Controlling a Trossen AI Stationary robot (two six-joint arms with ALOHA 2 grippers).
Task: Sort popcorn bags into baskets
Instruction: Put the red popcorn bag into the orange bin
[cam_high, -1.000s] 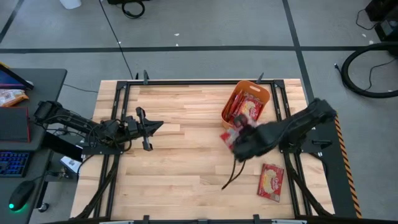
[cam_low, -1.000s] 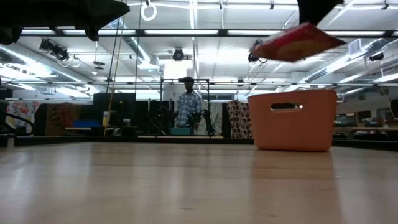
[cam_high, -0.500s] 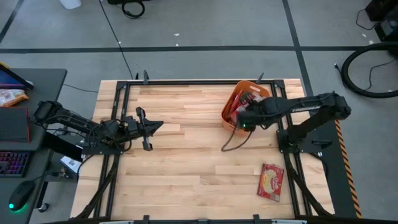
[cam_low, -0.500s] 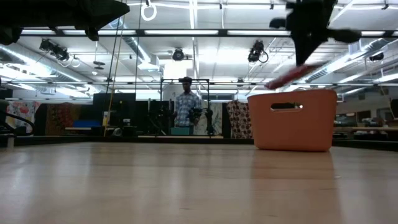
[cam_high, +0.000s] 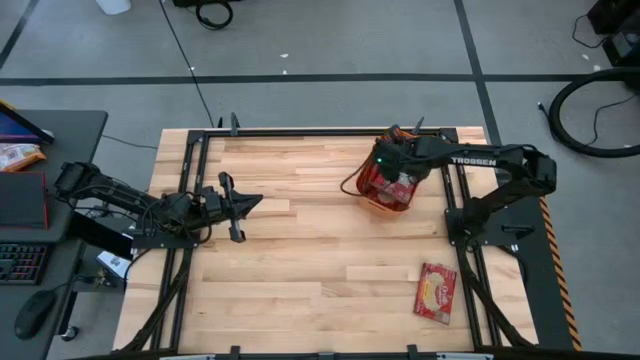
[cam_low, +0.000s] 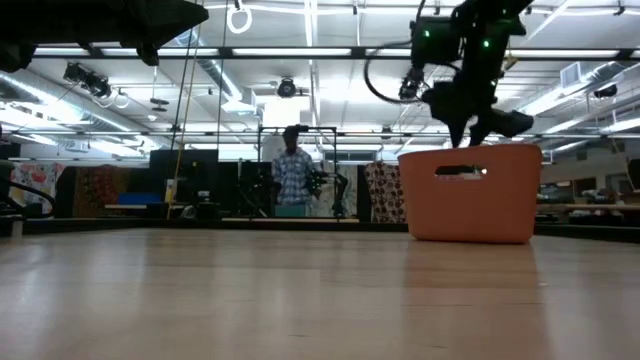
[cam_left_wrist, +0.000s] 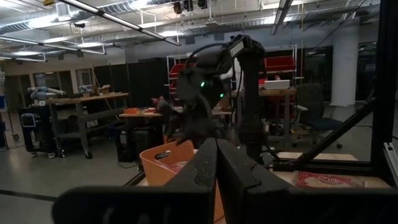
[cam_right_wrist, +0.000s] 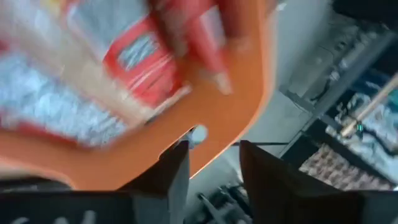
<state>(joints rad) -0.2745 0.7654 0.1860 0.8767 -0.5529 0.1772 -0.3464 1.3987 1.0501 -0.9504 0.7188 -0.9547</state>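
The table (cam_high: 300, 250) is pale wood planks in a black metal frame. At its upper right sits the tub (cam_high: 372, 200), smooth orange plastic with rounded corners, holding red packets (cam_right_wrist: 134, 56). The right gripper (cam_high: 385, 170) hangs over it, fingers apart and empty. One flat red bag (cam_high: 436, 291) lies lower right. At centre left, the left gripper (cam_high: 235, 205) rests closed.

Grey floor (cam_high: 320, 50), ceiling strip lights (cam_low: 300, 52), cluttered workbenches (cam_left_wrist: 81, 99).

Smooth orange plastic basket (cam_high: 371, 198) on pale, matt wooden table (cam_high: 290, 260).
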